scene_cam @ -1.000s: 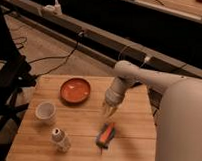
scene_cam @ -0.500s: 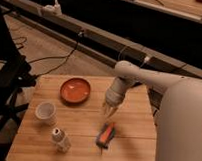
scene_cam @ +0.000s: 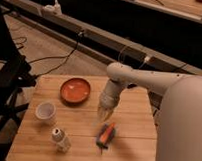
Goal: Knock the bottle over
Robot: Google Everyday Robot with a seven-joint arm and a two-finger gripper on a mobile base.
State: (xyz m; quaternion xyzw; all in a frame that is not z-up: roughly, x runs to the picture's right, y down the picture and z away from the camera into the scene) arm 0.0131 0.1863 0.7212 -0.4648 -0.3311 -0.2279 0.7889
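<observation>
While the bottle [scene_cam: 60, 139] stands upright at the near left of the wooden worktop [scene_cam: 135, 121], just beside the white cup [scene_cam: 46, 111], my hand [scene_cam: 104, 114] hangs apart to its right, above an orange-and-dark tool [scene_cam: 106, 134]; whether it is wide or narrow I cannot tell.

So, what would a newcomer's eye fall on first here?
The big white arm reaching over the wooden table from the right, its tool hanging near the middle, just behind an orange and black object. Then the red bowl at the back, and the bottle beside the white cup, front left.
</observation>
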